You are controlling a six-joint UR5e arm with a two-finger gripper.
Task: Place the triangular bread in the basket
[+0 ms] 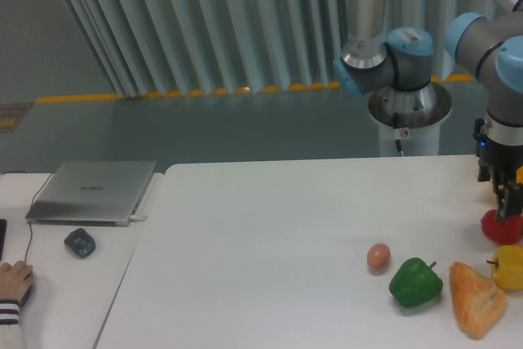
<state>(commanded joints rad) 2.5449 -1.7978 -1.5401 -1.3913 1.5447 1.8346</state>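
Note:
The triangular bread is a golden-orange wedge lying on the white table at the front right. The basket is out of view. My gripper hangs at the right edge of the frame, well behind the bread and high above the table. Its dark fingers point down. The frame edge cuts them, but they are open. Nothing shows held in them.
A yellow bell pepper sits just right of and behind the bread. A green pepper lies to the bread's left, with a small brown egg beyond it. A laptop, a mouse and a person's hand are on the left desk.

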